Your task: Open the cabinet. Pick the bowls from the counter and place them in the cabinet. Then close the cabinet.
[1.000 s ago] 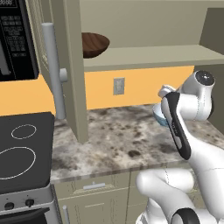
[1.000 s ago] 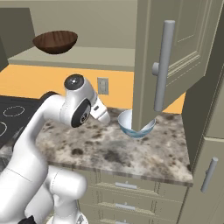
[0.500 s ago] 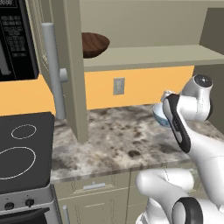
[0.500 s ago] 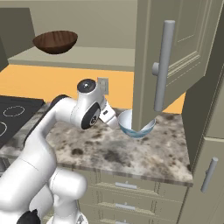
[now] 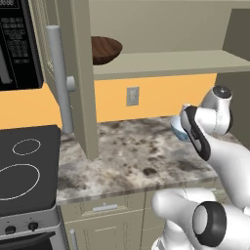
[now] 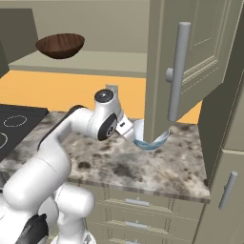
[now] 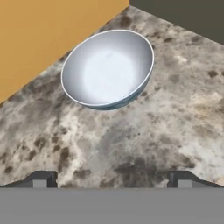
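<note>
The white and light-blue bowl [image 7: 107, 70] stands upright on the speckled counter [image 7: 175, 113] by the orange wall, a short way ahead of my gripper [image 7: 111, 180]. The gripper is open, with its two fingertips [image 7: 41, 179] wide apart and nothing between them. From the right base, this bowl [image 6: 151, 139] is partly hidden by the open cabinet door [image 6: 195, 57], and my hand is just to its left. From the left base, the arm covers most of the bowl [image 5: 177, 130]. The dark-brown bowl [image 5: 105, 49] sits on the shelf of the open cabinet [image 5: 161, 63].
The left cabinet door [image 5: 80, 83] hangs open over the counter [image 5: 136, 151], its silver bar handle [image 5: 57, 78] facing the stove. A black stove top [image 5: 24, 166] lies to the left under a microwave [image 5: 17, 44]. Drawers [image 6: 138, 209] run below the counter edge.
The arm has reached farther toward the white and light-blue bowl, bringing the hand close beside it. The gripper has stayed open. Neither bowl has moved.
</note>
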